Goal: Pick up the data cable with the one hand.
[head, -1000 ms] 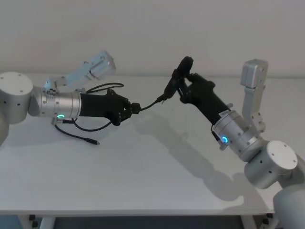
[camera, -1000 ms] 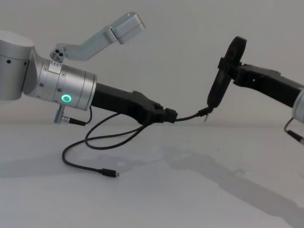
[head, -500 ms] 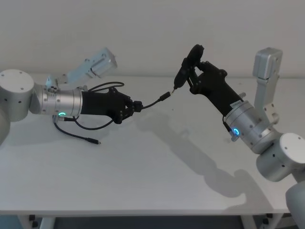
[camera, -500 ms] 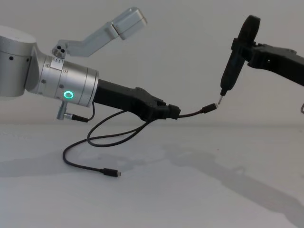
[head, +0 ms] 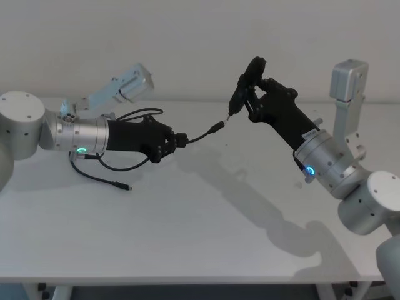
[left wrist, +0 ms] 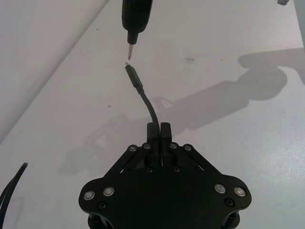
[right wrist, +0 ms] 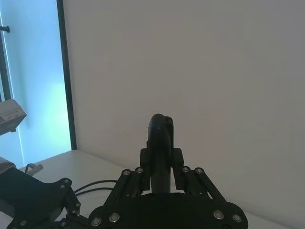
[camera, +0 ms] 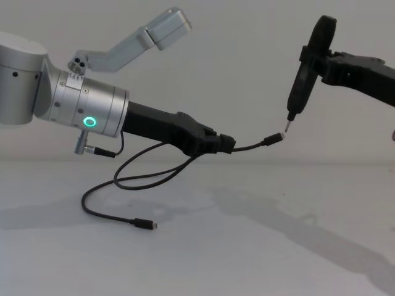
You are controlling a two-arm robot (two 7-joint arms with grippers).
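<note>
Left gripper [camera: 229,145] clamped on data cable [camera: 250,147] | plug axis toward 2 o'clock | pen tool [camera: 303,86] in closed right gripper [head: 251,97], tip just beside plug

no readable text, labels, brands or numbers anywhere

You have one data cable [camera: 162,179] with two plugs, one pen-shaped tool [camera: 303,80], and two grippers — the left gripper [camera: 227,145] and the right gripper [head: 252,95] — over one table [head: 206,225].
</note>
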